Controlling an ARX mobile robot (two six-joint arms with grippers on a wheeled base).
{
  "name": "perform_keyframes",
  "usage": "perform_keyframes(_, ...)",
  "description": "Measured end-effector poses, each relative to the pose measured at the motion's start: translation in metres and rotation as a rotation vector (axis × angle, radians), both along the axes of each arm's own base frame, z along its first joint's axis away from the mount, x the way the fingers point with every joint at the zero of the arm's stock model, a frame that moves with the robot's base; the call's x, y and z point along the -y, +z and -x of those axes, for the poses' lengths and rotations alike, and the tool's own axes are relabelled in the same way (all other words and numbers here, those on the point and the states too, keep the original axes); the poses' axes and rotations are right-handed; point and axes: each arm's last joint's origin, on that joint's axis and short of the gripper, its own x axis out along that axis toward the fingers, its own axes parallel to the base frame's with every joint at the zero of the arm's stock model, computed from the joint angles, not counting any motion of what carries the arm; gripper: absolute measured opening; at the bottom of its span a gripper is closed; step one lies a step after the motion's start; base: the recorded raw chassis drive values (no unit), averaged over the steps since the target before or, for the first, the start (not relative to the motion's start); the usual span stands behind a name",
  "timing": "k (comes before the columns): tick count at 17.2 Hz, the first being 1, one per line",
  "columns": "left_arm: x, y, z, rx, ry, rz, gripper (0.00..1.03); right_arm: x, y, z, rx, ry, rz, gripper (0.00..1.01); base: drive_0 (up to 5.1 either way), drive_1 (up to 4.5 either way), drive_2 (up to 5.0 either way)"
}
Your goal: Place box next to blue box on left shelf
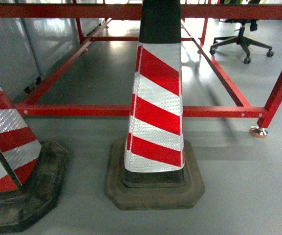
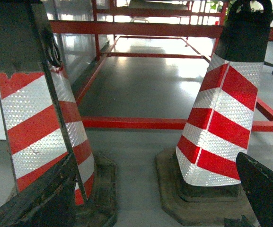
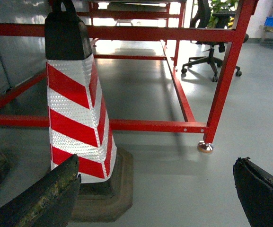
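Observation:
The box is out of view in all three views, and so is the left shelf, but the blue box shows at the far top right of the right wrist view. My left gripper (image 2: 153, 205) is open low over the grey floor, with its dark fingers (image 2: 41, 201) at the frame's bottom corners and nothing between them. It sits between two red-and-white striped cones (image 2: 221, 118). My right gripper (image 3: 153, 196) is also open and empty, its fingers (image 3: 261, 189) wide apart just above the floor. Neither gripper shows in the head view.
One striped cone (image 1: 155, 107) on a black base stands directly ahead, and a second cone (image 1: 9, 161) is at the left. Behind them runs a red metal frame (image 1: 131, 111) with a footed leg (image 3: 205, 146). An office chair (image 1: 241, 41) stands at the far right, and a grey wall panel (image 1: 13, 49) on the left.

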Motion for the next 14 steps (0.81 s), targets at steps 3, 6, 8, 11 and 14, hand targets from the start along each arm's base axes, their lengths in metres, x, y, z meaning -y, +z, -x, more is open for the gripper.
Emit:
perform_keyframes(3, 0.0, 0.0, 0.0, 0.0, 0.0, 0.0, 0.98, 0.0, 0.0, 0.0, 0.0, 0.0, 0.0, 0.98, 0.0, 0.0, 0.0)
perform_keyframes(6, 0.0, 0.0, 0.0, 0.0, 0.0, 0.0, 0.98, 0.0, 0.0, 0.0, 0.0, 0.0, 0.0, 0.98, 0.0, 0.0, 0.0)
perform_keyframes(8, 0.0, 0.0, 0.0, 0.0, 0.0, 0.0, 0.98, 0.0, 0.0, 0.0, 0.0, 0.0, 0.0, 0.98, 0.0, 0.0, 0.0)
perform_keyframes(11, 0.0, 0.0, 0.0, 0.0, 0.0, 0.0, 0.98, 0.0, 0.0, 0.0, 0.0, 0.0, 0.0, 0.98, 0.0, 0.0, 0.0)
perform_keyframes(14, 0.0, 0.0, 0.0, 0.0, 0.0, 0.0, 0.98, 0.0, 0.0, 0.0, 0.0, 0.0, 0.0, 0.98, 0.0, 0.0, 0.0)
